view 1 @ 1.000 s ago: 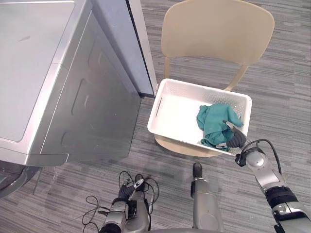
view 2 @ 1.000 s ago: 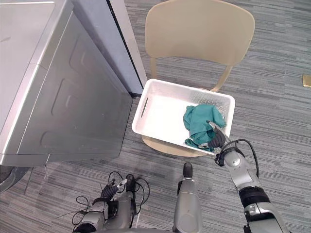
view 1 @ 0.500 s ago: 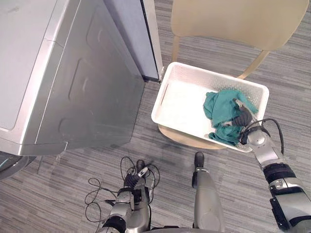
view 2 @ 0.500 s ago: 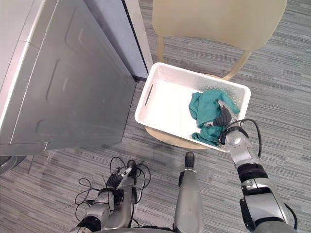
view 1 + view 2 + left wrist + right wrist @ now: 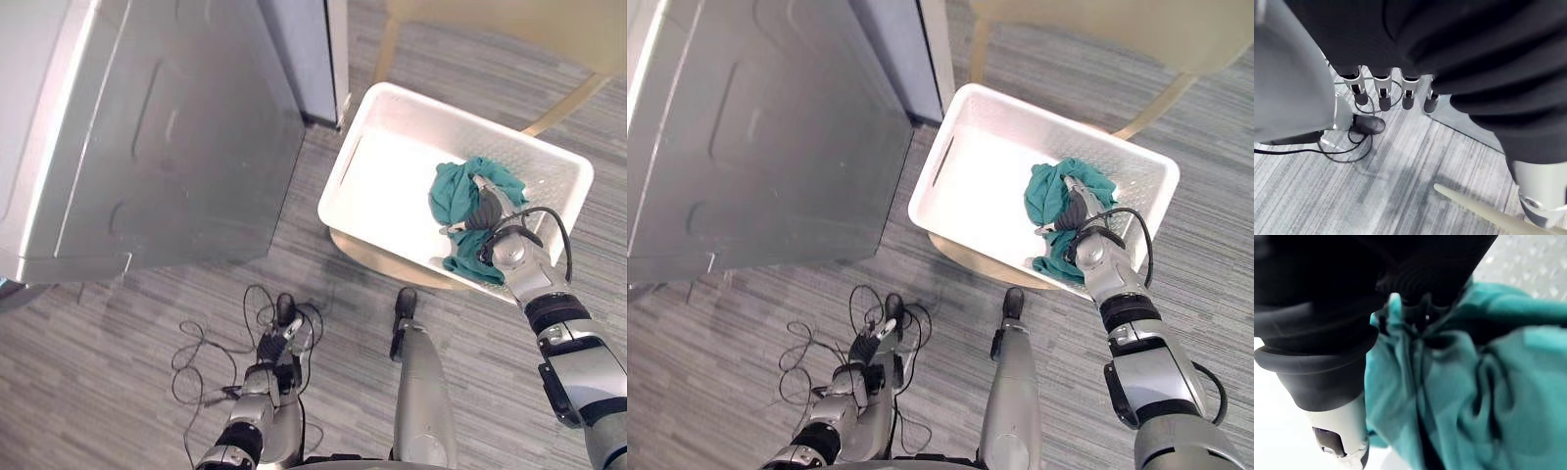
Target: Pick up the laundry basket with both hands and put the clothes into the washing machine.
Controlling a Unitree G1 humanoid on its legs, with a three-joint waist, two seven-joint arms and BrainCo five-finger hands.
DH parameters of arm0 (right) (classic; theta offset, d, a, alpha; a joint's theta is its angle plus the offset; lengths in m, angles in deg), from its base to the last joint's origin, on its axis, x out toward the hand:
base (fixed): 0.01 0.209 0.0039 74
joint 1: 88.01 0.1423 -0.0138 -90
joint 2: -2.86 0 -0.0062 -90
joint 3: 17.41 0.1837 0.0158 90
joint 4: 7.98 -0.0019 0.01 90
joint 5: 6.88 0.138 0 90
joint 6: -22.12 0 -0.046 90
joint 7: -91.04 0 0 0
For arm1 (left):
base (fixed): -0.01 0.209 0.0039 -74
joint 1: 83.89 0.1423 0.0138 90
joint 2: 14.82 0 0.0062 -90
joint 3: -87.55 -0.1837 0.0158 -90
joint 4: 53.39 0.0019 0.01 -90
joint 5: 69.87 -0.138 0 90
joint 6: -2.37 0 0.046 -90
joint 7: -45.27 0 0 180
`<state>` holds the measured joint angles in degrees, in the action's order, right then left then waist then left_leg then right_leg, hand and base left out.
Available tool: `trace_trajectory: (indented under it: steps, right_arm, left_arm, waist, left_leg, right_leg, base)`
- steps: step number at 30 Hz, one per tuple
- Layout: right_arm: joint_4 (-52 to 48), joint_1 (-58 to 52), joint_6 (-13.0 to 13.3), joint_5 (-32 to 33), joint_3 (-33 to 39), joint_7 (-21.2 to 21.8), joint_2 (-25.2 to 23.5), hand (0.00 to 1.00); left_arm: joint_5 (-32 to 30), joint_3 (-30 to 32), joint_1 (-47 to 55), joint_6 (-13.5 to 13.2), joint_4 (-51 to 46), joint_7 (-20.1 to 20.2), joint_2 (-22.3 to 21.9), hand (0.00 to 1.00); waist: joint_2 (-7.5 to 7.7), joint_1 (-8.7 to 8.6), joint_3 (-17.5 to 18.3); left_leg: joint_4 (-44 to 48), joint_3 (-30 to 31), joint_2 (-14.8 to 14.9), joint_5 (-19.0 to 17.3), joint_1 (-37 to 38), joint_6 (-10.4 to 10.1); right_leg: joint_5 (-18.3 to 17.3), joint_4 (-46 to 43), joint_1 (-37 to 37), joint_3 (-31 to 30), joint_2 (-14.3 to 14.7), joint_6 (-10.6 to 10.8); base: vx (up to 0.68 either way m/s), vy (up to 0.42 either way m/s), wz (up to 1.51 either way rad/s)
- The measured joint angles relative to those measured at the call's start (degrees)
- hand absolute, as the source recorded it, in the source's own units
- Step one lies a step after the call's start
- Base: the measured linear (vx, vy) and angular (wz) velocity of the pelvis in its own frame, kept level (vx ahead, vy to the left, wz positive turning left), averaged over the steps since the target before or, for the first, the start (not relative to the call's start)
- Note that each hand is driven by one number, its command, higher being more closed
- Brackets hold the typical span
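Observation:
A white laundry basket [image 5: 392,191] sits on a beige chair [image 5: 372,257], just right of the grey washing machine [image 5: 147,137]. A crumpled teal cloth [image 5: 453,196] lies in the basket's right half. My right hand [image 5: 487,213] reaches over the basket's near rim and rests on the teal cloth [image 5: 1488,382], pressed into its folds. My left hand [image 5: 1383,95] hangs low over the carpet, well left of the basket, its fingers straight and holding nothing. From above the left hand [image 5: 282,338] shows near the bottom of the view.
The washing machine's side panel stands close to the basket's left end with only a narrow gap. The chair's backrest [image 5: 509,20] rises behind the basket. Grey striped carpet [image 5: 147,343] lies in front of the machine and the chair.
The whole picture has shifted, so the camera has moved. My right hand has gone from the basket's near rim further in onto the teal cloth. The left hand still hangs low.

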<state>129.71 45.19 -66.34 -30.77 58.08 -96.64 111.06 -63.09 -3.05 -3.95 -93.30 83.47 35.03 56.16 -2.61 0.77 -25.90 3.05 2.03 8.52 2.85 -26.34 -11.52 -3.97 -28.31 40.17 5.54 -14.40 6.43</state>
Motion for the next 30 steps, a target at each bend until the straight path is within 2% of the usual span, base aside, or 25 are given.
trace_trajectory:
  steps: [2, 6, 7, 11, 17, 21, 26, 27, 30]
  right_arm:
    - [0.1, 1.3, 0.5, -1.1, -0.1, -0.1, 0.7, 0.0]
    - [0.2, 2.9, 0.6, -1.0, 0.6, -1.3, 1.5, 0.0]
    - [0.2, 2.9, 0.6, -1.0, 0.8, -2.4, 1.4, 1.0]
    - [0.2, 2.4, 0.6, -0.6, 3.5, -2.6, 0.3, 1.0]
    - [0.2, -0.1, 0.8, 8.9, 9.2, -2.1, -2.1, 1.0]
    - [0.6, -5.7, -0.1, 14.5, 12.7, -0.9, -5.2, 1.0]
    - [1.3, -10.8, -3.3, 23.8, 21.5, -0.8, -10.1, 1.0]
    - [1.3, -10.8, -3.3, 24.0, 21.8, -0.8, -10.3, 1.0]
    - [-1.5, -11.5, -3.4, 31.1, 28.2, -1.5, -13.2, 1.0]
  left_arm:
    - [1.2, -0.1, -0.2, 0.0, -1.3, 0.0, 0.0, 0.0]
    - [3.6, -1.2, -0.3, -0.2, -2.3, -0.1, 0.0, 0.0]
    - [4.1, -1.2, -0.3, -0.2, -2.3, -0.3, 0.0, 0.0]
    - [5.5, -1.0, -0.3, -0.2, -2.4, -1.1, -0.1, 0.0]
    - [6.2, 0.0, -0.3, 0.2, -2.3, -1.1, -0.3, 0.0]
    - [6.7, 1.6, -0.3, 0.2, -2.2, -1.4, -0.2, 0.0]
    - [6.7, 3.5, 0.1, 0.4, -1.2, -1.3, 0.0, 0.0]
    - [6.7, 3.6, 0.1, 0.5, -1.2, -1.3, 0.0, 0.0]
    - [6.7, 5.2, 1.0, 1.0, 1.6, -1.1, 0.1, 0.0]
  waist:
    - [0.37, -0.38, -0.4]
    - [0.77, 0.02, -0.7]
    - [0.78, -0.02, -0.7]
    - [0.77, 0.06, -0.7]
    - [0.84, 0.57, -0.7]
    - [0.88, 1.33, -0.7]
    - [1.48, 1.75, -0.3]
    - [1.48, 1.75, -0.3]
    - [1.73, 2.21, 1.6]
  left_leg:
    - [0.4, 1.3, -0.8, 0.3, -1.7, 0.0]
    - [2.4, 3.1, -2.7, 0.3, -5.5, 0.0]
    - [3.1, 3.5, -3.0, 0.3, -6.3, 0.0]
    - [3.7, 4.8, -3.4, 0.3, -6.9, 0.1]
    - [3.9, 5.7, -3.6, 0.5, -6.0, 0.1]
    - [3.9, 5.9, -3.3, 0.5, -2.4, 0.1]
    - [2.8, 5.4, -2.3, 0.4, 4.8, 0.2]
    - [2.7, 5.4, -2.2, 0.4, 5.0, 0.2]
    - [0.2, 3.5, -1.1, 0.3, 11.2, 0.3]
  right_leg:
    - [-0.8, -1.8, 1.6, 0.7, -1.1, 0.1]
    - [-2.6, -5.8, 5.3, 0.9, -3.5, 0.1]
    - [-3.0, -6.6, 6.1, 1.0, -3.9, 0.3]
    - [-3.5, -7.4, 6.2, 1.8, -4.4, 0.4]
    - [-3.6, -7.6, 4.5, 2.7, -4.8, 0.4]
    - [-3.6, -6.3, -0.5, 4.1, -4.7, 0.2]
    - [-3.5, -2.2, -10.7, 6.6, -4.2, 0.4]
    - [-3.5, -2.1, -11.0, 6.7, -4.1, 0.4]
    - [-2.8, 1.3, -16.8, 6.8, -2.8, 1.1]
  base:
    - [-0.03, -0.047, 0.38]
    - [-0.04, -0.059, 0.31]
    - [-0.03, -0.066, 0.21]
    - [-0.03, -0.07, 0.11]
    - [0.01, -0.044, 0.08]
    - [0.08, -0.036, 0.02]
    - [0.08, -0.007, 0.07]
    - [0.04, -0.01, -0.15]
    - [0.03, -0.005, -0.22]
